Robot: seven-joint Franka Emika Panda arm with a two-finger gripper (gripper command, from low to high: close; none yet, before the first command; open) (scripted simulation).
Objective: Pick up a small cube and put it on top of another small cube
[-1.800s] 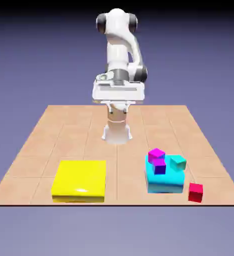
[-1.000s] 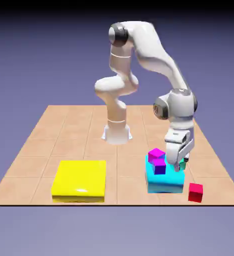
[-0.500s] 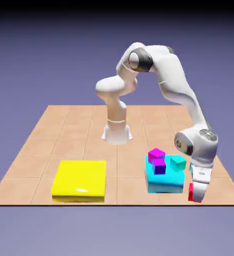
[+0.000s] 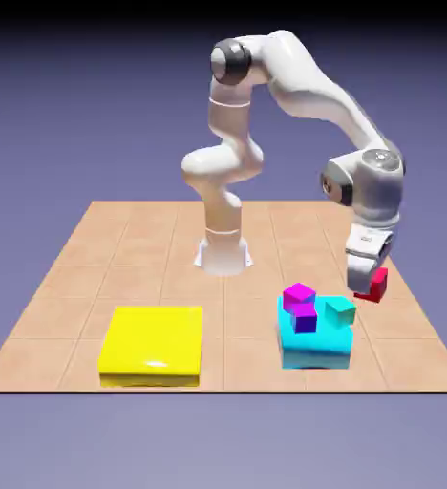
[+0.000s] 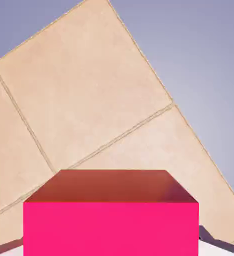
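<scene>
At the exterior view's left, the yellow block (image 4: 152,346) is lying flat on the tiled table (image 4: 237,315), close to the near edge. The arm (image 4: 285,76) is rising from its base behind the blocks, bending over at the top and reaching down toward the exterior view's right. Bare tiles are stretching between the yellow block and the cyan block (image 4: 315,349), leaving a broad lane there. On the cyan block, the magenta cube (image 4: 299,297) and the purple cube (image 4: 305,318) are sitting near its left side, with the teal cube (image 4: 339,311) at its far right corner. The gripper (image 4: 372,287) is hanging above and beyond that corner, its hand pointing down with a slight tilt. It is closing firmly on the red cube (image 4: 377,285), which is hovering off the table, close to the table's right edge. Open tiles are lying under and nearer than the cube, down to the near right corner.

The exterior view is showing all the blocks and the arm's bend, while the hand is partly covering the red cube. The hand view is showing the cube's broad face wedged between the fingers, parts of which are peeking out at either side. That view is also showing two table edges meeting at a corner, with plain backdrop beyond.
</scene>
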